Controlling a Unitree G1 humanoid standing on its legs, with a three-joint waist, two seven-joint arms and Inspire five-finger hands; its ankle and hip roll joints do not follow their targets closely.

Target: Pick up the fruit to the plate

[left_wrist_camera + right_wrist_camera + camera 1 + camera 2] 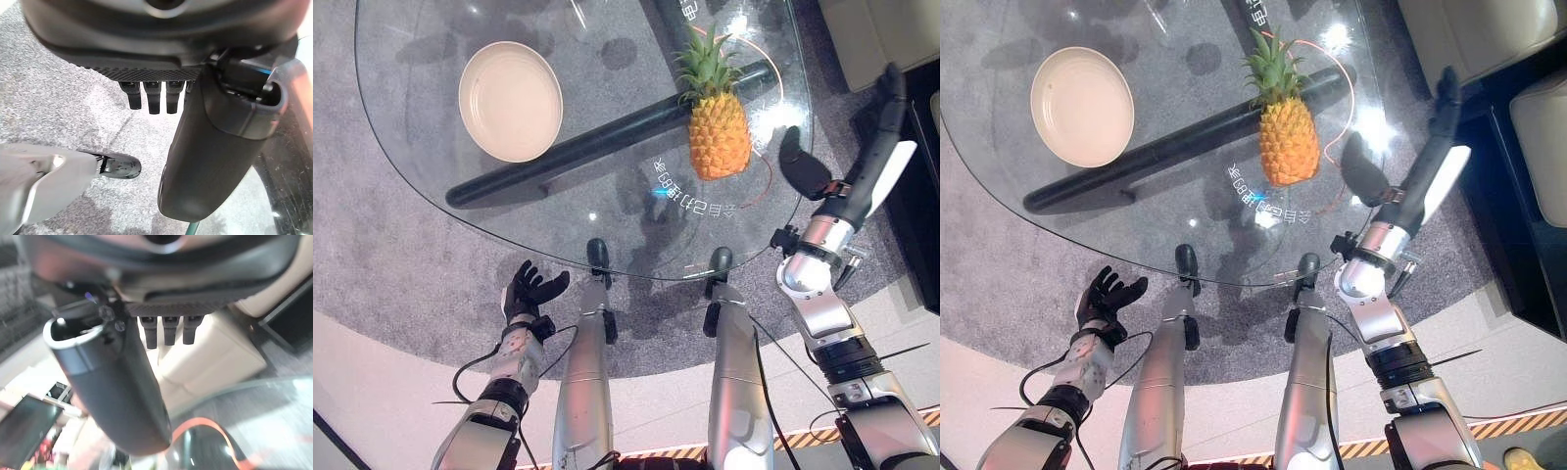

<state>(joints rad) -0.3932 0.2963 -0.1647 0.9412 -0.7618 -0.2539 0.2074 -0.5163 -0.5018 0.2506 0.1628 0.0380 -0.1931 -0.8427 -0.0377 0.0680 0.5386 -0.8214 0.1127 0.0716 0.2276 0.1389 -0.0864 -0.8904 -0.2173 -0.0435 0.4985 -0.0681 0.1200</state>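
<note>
In the left eye view we see the pineapple lying on its side on the glass table, well apart from the empty plate toward our left. Our right hand is raised beside the table's right edge, fingers straight and holding nothing, while our left hand hangs low off the near edge. In the right eye view the layout is the same, the fruit untouched. In the left wrist view our left hand's fingers are relaxed over grey carpet. In the right wrist view the fingers are likewise released. We judge the reach is only beginning; next we must bring the right hand across to grip the pineapple's body.
</note>
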